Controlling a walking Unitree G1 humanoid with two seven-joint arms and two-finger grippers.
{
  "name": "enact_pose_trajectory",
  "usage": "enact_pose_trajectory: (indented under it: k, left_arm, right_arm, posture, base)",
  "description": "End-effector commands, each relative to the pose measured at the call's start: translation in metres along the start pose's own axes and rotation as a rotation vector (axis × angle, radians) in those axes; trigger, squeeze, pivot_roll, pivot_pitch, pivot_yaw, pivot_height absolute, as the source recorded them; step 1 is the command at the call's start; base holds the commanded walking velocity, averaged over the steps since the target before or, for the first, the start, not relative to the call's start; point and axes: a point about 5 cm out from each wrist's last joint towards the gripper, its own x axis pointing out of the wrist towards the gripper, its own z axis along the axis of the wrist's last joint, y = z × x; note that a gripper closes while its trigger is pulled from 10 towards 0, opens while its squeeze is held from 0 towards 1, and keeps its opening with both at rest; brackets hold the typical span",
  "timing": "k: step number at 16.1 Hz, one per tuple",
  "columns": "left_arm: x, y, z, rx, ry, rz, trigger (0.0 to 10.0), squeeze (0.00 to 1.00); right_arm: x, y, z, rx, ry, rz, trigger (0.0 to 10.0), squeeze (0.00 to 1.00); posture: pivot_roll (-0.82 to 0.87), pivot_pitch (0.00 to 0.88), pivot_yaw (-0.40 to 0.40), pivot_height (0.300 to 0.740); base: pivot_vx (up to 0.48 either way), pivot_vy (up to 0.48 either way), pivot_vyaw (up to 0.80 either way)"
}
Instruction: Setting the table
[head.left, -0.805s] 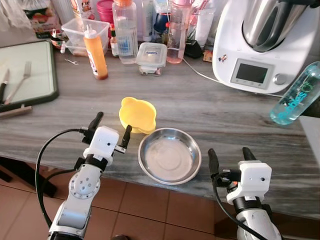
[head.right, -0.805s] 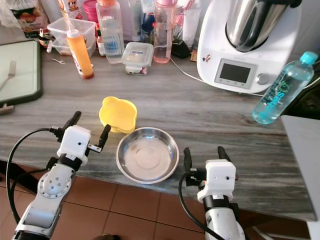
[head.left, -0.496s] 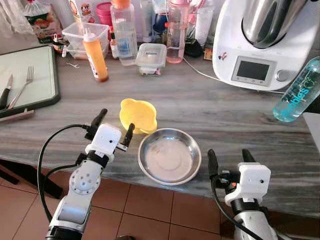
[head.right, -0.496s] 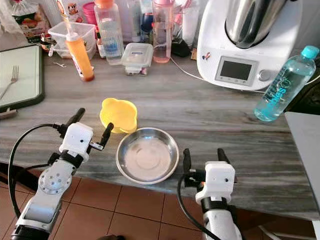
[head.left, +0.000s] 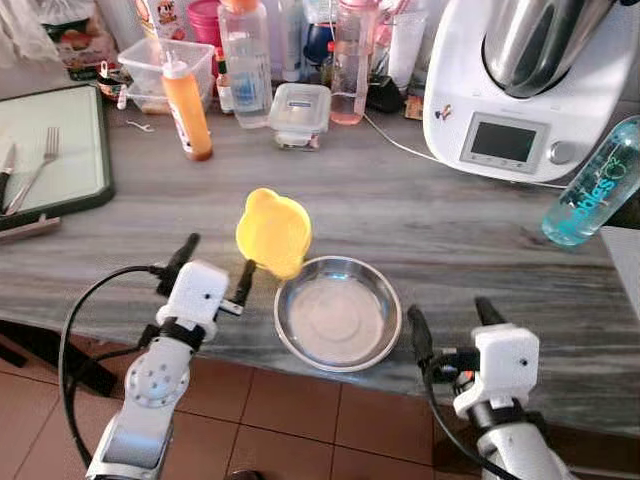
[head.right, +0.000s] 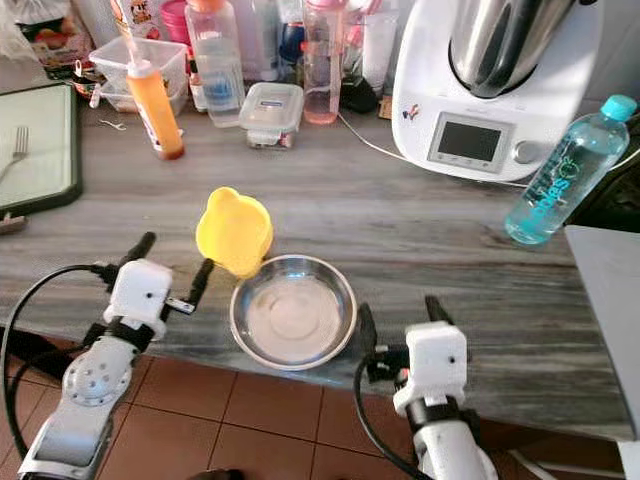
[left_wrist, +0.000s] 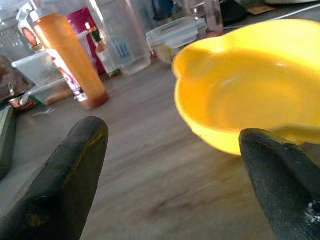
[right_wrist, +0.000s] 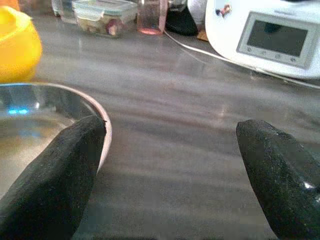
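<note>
My left tool (head.left: 213, 270) has its fingers spread wide, clamped on nothing. The yellow bowl (head.left: 272, 232) sits tilted just ahead of its inner finger, rim up off the desk (head.left: 420, 215), leaning toward the steel plate (head.left: 338, 312). Whether finger and bowl touch, I cannot tell. My right tool (head.left: 448, 328), also spread, hovers beside the plate's right edge.

Step in hand, as I judge: positioning the bowl. Next: steady it, set it flat.

Yellow bowl (head.left: 272, 232): small, plastic, two ear-like tabs on rim; tipped up, opening facing the counter's front edge, far side raised. Steel plate (head.left: 338, 312): round, shallow, empty, flat at the front edge, just beside the bowl.
</note>
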Motion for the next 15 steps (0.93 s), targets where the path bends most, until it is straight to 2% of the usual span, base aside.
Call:
enact_pose_trajectory:
  k: [1,4,7,12,15]
  left_arm:
    - [-0.004,0.003,0.001,0.007,0.002,0.003,10.0,0.0]
    - [0.004,0.013,0.006,0.013,-0.014,0.052,10.0,0.0]
    - [0.011,0.016,0.013,0.01,-0.035,0.069,10.0,0.0]
    - [-0.001,0.016,0.0,0.013,0.021,0.064,10.0,0.0]
    - [-0.012,0.025,-0.007,0.003,0.049,0.089,10.0,0.0]
  right_arm:
    - [-0.001,-0.003,0.003,0.001,-0.002,-0.003,10.0,0.0]
    - [0.002,-0.005,0.005,-0.008,-0.01,0.0,10.0,0.0]
    - [0.005,-0.003,0.007,-0.009,-0.021,0.004,10.0,0.0]
    - [0.007,-0.005,0.007,-0.011,-0.025,-0.001,10.0,0.0]
    - [0.008,-0.003,0.009,-0.007,-0.036,0.017,10.0,0.0]
  posture:
    - [0.13,0.137,-0.042,0.74]
    - [0.14,0.127,-0.045,0.74]
    - [0.14,0.119,-0.046,0.74]
    - [0.15,0.117,-0.044,0.74]
    - [0.16,0.118,-0.051,0.74]
  base:
    - [0.0,0.0,0.0]
    - [0.0,0.0,0.0]
    - [0.0,0.0,0.0]
    - [0.0,0.0,0.0]
    - [0.0,0.0,0.0]
